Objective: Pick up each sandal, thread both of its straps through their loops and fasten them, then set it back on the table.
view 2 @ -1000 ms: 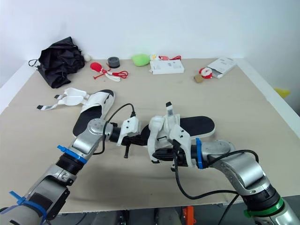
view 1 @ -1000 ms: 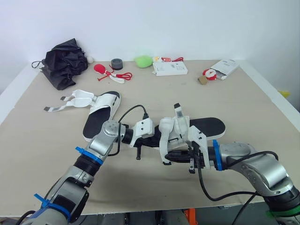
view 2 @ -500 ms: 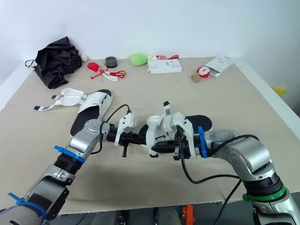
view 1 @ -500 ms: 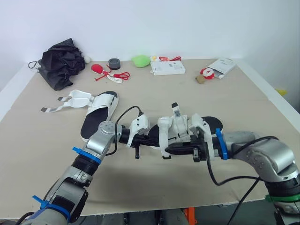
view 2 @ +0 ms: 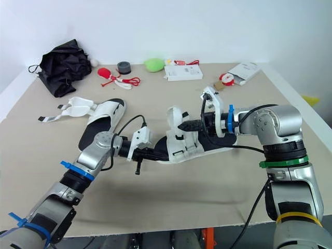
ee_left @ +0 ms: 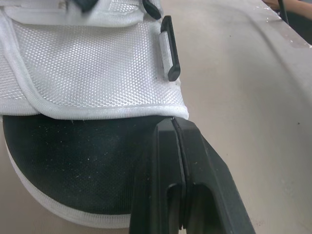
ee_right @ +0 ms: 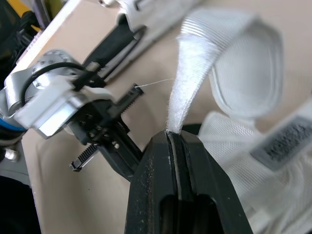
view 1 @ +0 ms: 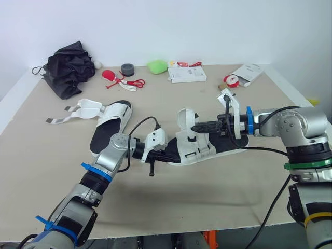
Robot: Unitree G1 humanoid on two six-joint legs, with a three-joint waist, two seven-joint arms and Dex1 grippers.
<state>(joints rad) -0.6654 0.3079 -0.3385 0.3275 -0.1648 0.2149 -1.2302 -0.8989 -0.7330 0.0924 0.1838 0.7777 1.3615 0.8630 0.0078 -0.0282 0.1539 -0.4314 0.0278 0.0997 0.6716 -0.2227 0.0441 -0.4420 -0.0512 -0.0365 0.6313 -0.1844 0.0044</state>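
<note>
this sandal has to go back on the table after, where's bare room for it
Widest bare patch: the near strip of the table, in front of the held sandal. Also open: the band between that sandal and the white box. Crowded: the back edge, and the left by the second sandal and black bundle.

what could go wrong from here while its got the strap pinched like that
1. The right gripper holds the white strap just at its fingertips, so the strap may slip out under a pull.
2. The left gripper only pins the sandal down with closed fingertips on its black sole, so a tug on the strap might twist the sandal loose.
</note>
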